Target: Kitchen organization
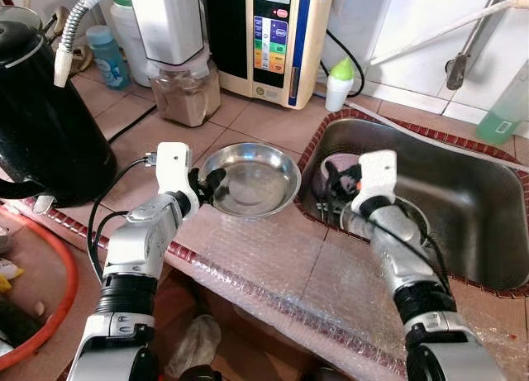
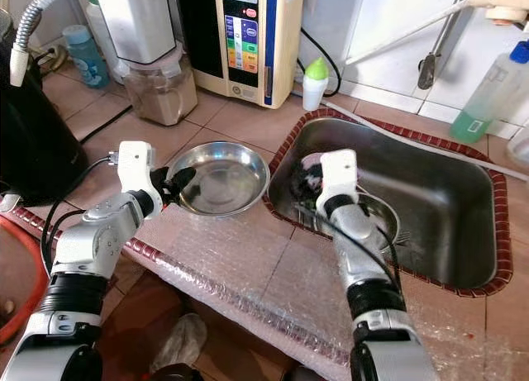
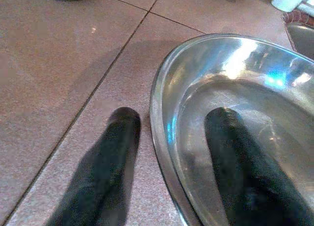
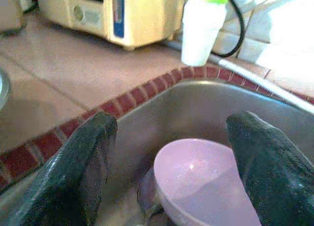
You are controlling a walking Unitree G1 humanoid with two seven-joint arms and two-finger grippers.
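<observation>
Left gripper [image 3: 169,152] straddles the steel bowl [image 1: 252,181] rim, fingers spread, not clamped; bowl sits on the worktop beside the sink [image 1: 488,224]. Right gripper [image 4: 171,157] hangs open over the pink bowl [image 4: 206,184] in the sink's left end. Nothing lifted yet; both bowls left.

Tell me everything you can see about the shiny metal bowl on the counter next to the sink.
The round, shallow stainless-steel bowl sits upright on the brown tiled counter, just left of the steel sink, near its red-brick edging. It looks empty, polished and reflective, with a thin rolled rim and a flat bottom. The left gripper straddles the rim on the bowl's left side: one black finger inside the bowl, the other outside on the tile. The fingers are not pressing the rim.
</observation>
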